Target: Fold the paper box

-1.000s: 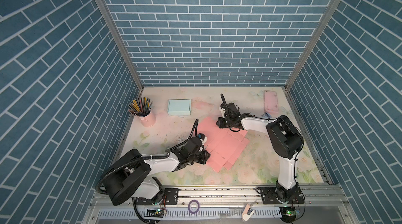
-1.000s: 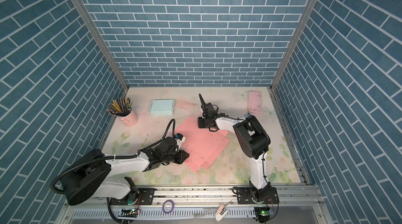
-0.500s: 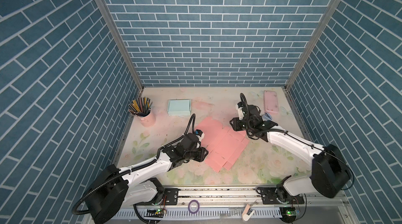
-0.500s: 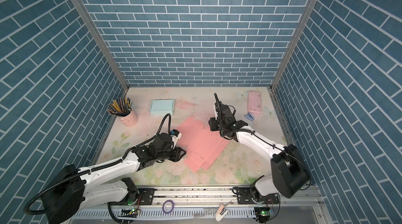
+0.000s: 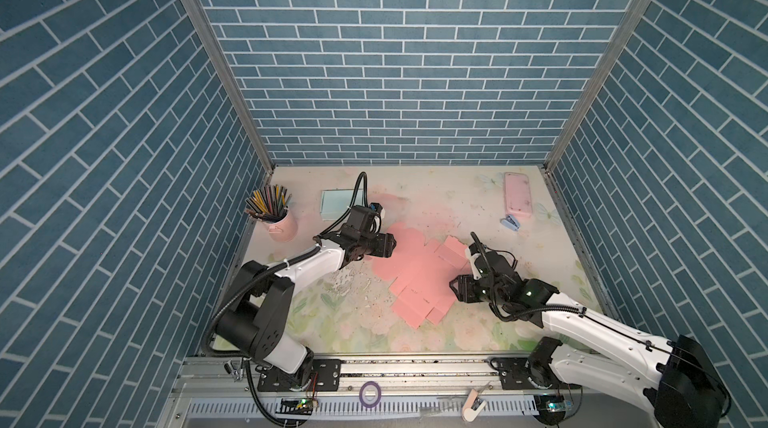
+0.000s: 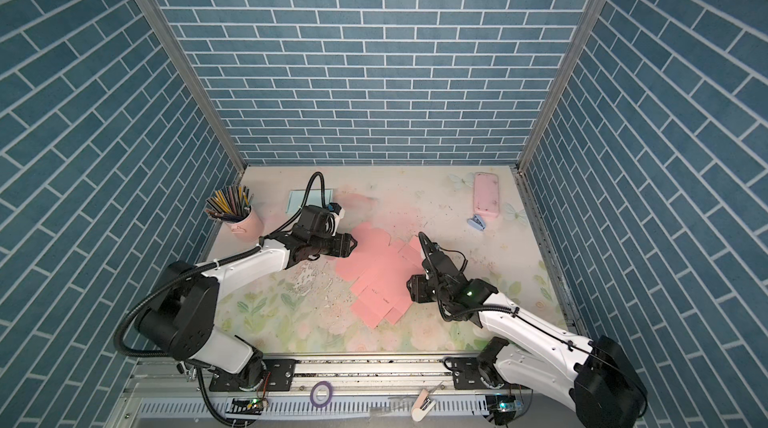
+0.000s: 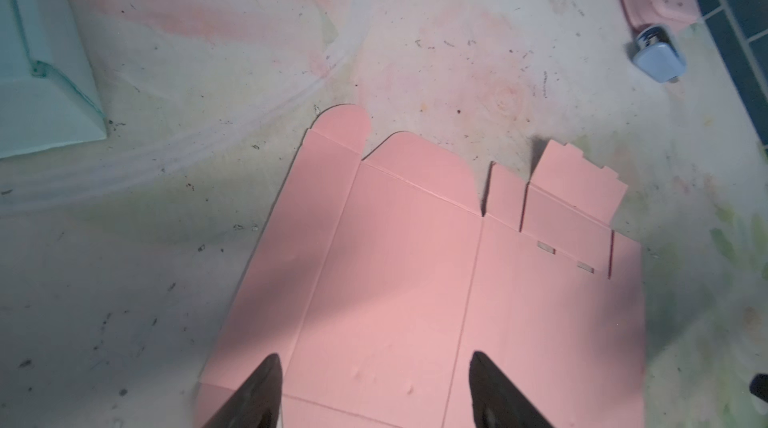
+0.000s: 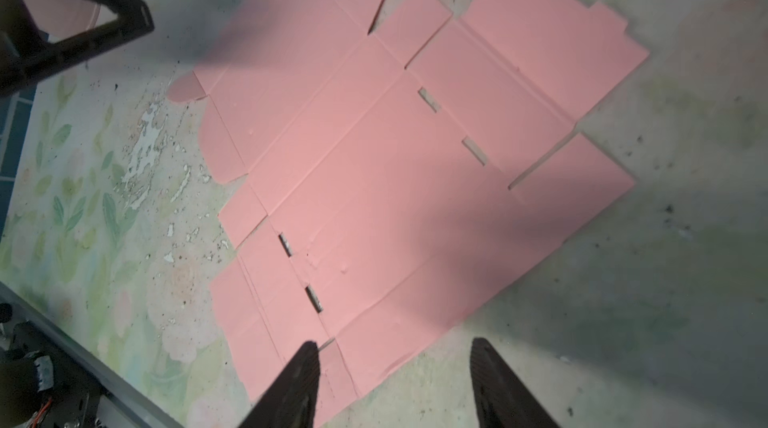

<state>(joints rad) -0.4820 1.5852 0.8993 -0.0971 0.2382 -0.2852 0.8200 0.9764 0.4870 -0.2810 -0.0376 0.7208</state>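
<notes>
The paper box (image 5: pixel 415 276) lies unfolded and flat at the middle of the table (image 5: pixel 332 334), turned diamond-wise to the edges. Its rounded flaps point at the left gripper (image 5: pixel 390 245) and its slotted flaps face far-right and front. No long axis stands out. The right gripper (image 5: pixel 455 293) is at its near-right edge. Both grippers are spread wide, holding nothing.
</notes>
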